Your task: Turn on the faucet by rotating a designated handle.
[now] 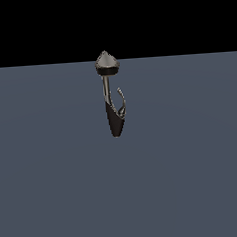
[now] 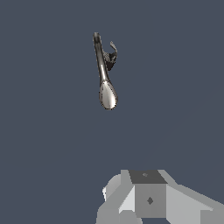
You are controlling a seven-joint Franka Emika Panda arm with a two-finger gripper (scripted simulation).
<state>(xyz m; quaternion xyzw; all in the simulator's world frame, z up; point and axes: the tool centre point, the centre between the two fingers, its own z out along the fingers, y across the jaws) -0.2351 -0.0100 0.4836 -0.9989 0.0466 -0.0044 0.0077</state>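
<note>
The largest thing in both views is the flat grey-blue floor (image 1: pixel 55 185), which fills the lower part of the exterior view under a black background. No arm appears in the exterior view. In the wrist view only a pale grey, blocky part of the gripper (image 2: pixel 148 199) shows at the picture's edge; its fingertips are not visible, so I cannot tell if the pincer is wide or narrow. It holds nothing that I can see.

The faucet (image 1: pixel 111 98) stands alone near the middle of the floor in the exterior view, reaching up to the line where the floor meets the black. It has a grey cone-shaped cap (image 1: pixel 106 63) on top, a thin shiny stem (image 1: pixel 106 89) below it, and a black tapered body (image 1: pixel 115 121) that narrows downward. In the wrist view the faucet (image 2: pixel 105 70) lies well apart from the gripper, with bare floor between them.

The smallest part is the handle (image 1: pixel 121 101) — a thin, curved silver lever that branches from the body on the exterior view's right and hooks upward beside the stem. In the wrist view the handle (image 2: pixel 112 54) shows as a small dark curl next to the stem.

I judge that the task is at its start: the approach step, with no contact yet. The next move calls for bringing the gripper close to the lever — not to the cap — and aiming carefully, because the lever is slim and sits very near the stem.
</note>
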